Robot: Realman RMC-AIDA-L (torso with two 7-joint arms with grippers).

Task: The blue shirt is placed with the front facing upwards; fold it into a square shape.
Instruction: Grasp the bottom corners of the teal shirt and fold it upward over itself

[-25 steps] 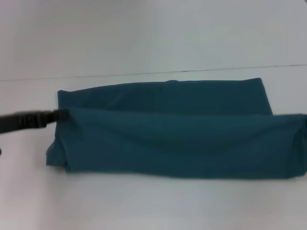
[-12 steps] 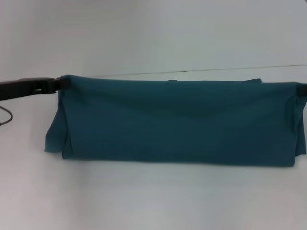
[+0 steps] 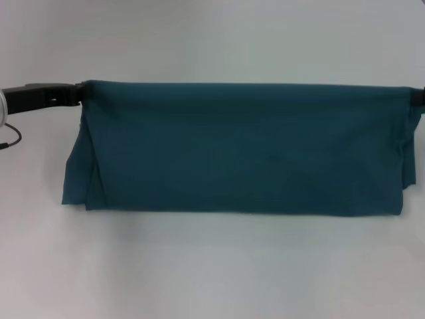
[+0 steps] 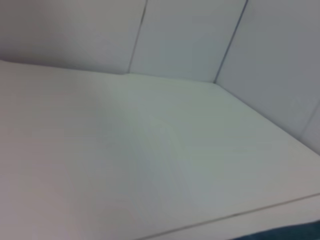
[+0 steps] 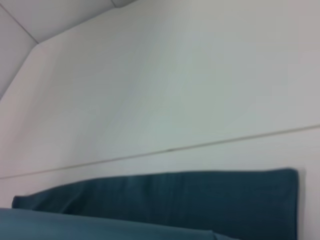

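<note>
Pinching opposite top corners, left claw (image 3: 78,94) and right claw (image 3: 416,97) stretch blue shirt (image 3: 242,149).

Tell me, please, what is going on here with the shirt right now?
The robot is folding the blue shirt on the white table. The left gripper and the right gripper each pinch one end of the shirt's raised edge, holding it taut between them. The cloth hangs like a curtain, its lower fold resting on the table.

No lettering, label or number can be read on the blue shirt (image 3: 242,149).
</note>
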